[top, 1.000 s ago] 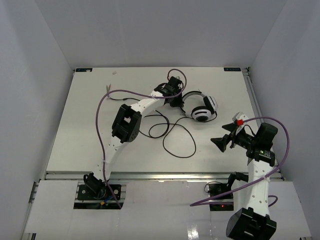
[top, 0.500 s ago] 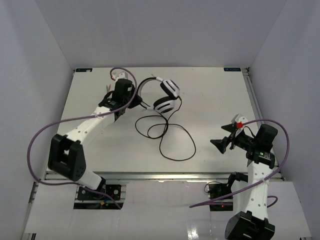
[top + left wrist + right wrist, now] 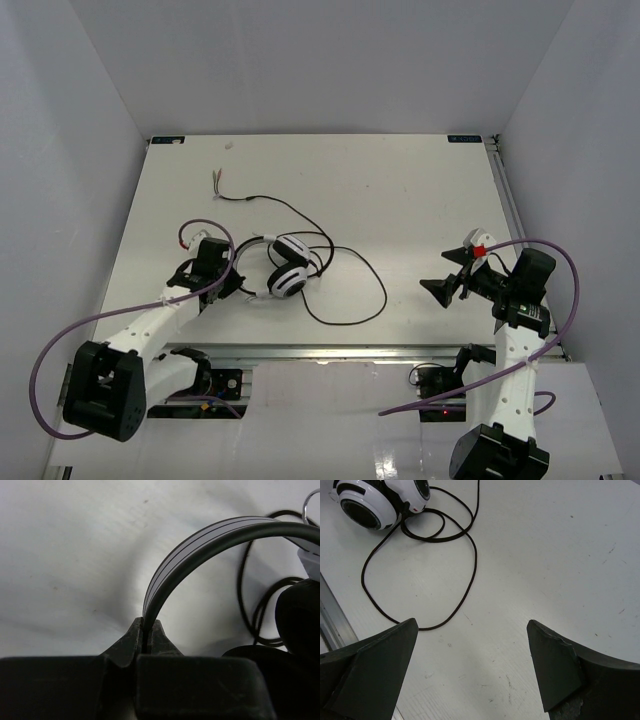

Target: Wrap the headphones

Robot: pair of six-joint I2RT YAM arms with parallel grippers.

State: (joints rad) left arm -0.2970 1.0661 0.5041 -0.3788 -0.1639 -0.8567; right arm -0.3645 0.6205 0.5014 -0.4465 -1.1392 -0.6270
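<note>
Since a moment ago, the left arm has swung back to the near left part of the table (image 3: 400, 190) and pulled the headphones (image 3: 285, 272) along. The right arm has stayed put.

From the top, the headphones lie on the near left part of the table, just right of the left gripper (image 3: 236, 289). That gripper is squeezed tight on the white headband (image 3: 250, 247). The thin black cable (image 3: 372, 300) makes a big loop to the right. Another stretch runs to the far left and ends at the plugs (image 3: 217, 180). The right gripper (image 3: 447, 265) is over on the right, well apart from the headphones. It is spread wide and holds nothing.

From the left wrist, the jaws pinch the middle of the headband (image 3: 200, 542), which curves up and to the right. Cable (image 3: 246, 595) loops lie on the table behind it. A dark earcup (image 3: 300, 610) shows at the right edge.

From the right wrist, the two dark fingers (image 3: 375, 660) stand far apart with mostly bare table between them. The headphones (image 3: 370, 505) sit in the far left corner, with the cable (image 3: 472, 555) loop between.
</note>
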